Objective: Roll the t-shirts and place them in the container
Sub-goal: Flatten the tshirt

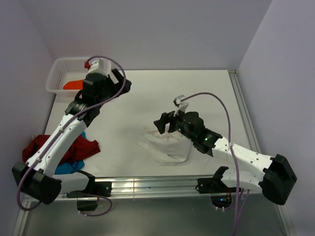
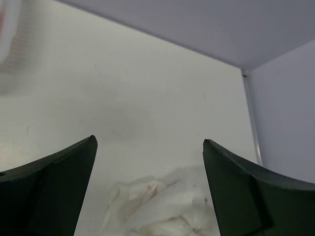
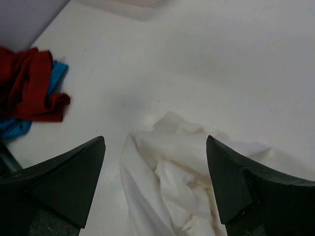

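Observation:
A white t-shirt lies crumpled in a heap at the middle front of the table, its print hidden. My right gripper hovers well above the heap's far edge, open and empty; the right wrist view shows the white cloth below my open gripper. My left gripper is open and empty, high over the back left of the table, far from the heap; the left wrist view shows the cloth beyond my gripper. A red tee and a blue tee lie piled at the left front.
A white mesh basket stands at the back left corner with an orange tee inside. The red tee and blue tee show at the left of the right wrist view. Walls close in the table on three sides.

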Motion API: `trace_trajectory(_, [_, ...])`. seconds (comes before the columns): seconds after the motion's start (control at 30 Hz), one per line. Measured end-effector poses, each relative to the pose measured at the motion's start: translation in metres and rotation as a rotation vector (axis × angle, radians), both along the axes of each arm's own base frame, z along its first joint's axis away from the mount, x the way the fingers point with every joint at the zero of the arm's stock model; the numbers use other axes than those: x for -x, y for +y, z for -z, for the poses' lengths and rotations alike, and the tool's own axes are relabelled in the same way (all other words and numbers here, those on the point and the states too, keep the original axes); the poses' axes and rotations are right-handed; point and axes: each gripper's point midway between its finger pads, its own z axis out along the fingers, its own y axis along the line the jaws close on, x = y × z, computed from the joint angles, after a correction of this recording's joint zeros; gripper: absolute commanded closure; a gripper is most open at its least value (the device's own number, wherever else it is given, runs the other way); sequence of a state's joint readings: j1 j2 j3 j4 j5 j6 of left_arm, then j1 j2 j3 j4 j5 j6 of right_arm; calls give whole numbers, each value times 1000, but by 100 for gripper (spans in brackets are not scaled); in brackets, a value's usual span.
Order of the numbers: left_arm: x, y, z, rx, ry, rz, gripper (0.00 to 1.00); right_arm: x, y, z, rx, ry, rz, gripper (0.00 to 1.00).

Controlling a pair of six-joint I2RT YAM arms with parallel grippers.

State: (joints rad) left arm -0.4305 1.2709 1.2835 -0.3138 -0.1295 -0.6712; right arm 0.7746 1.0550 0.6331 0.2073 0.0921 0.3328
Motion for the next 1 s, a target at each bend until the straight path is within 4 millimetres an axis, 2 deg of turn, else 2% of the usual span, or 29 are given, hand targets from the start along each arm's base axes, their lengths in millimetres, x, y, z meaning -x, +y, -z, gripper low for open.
trace_trajectory(0.07, [15,10,19,-12,38,-21,5,13,15,10,46,27,-72,12])
trace_trajectory(0.13, [28,18,47,-26,96,-37,5,27,31,26,119,69,-143,12])
trace_trajectory(0.33, [66,41,134,-59,272,-77,6,48,77,56,313,138,-253,13])
trace_trajectory(0.43, [86,49,155,-47,305,-92,5,54,88,70,384,162,-269,14])
trace_trajectory(0.47, [92,52,158,-37,303,-97,5,53,90,77,411,173,-264,17])
trace_trajectory(0.5, [97,53,161,-27,301,-100,5,52,91,83,437,183,-257,24])
trace_trajectory(0.57, [101,55,162,-7,289,-106,6,47,91,99,488,202,-239,37])
trace_trajectory(0.6, [101,54,164,2,286,-108,6,46,89,107,510,212,-230,54])
trace_trajectory(0.67, [101,53,169,13,290,-108,7,45,83,119,544,233,-207,69])
trace_trajectory(0.7, [101,52,174,16,297,-107,8,45,79,124,561,235,-194,87])
trace_trajectory(0.73, [101,51,179,20,306,-103,9,44,75,126,570,233,-180,95])
trace_trajectory(0.77, [101,50,184,19,317,-99,9,43,71,125,567,231,-163,99])
trace_trajectory(0.87, [105,43,205,20,356,-65,12,44,54,113,527,206,-102,100])
trace_trajectory(0.93, [108,39,214,17,375,-45,12,47,39,91,456,168,-56,100])
trace_trajectory(1.0, [110,32,216,12,381,-15,11,49,19,61,336,121,-4,100])
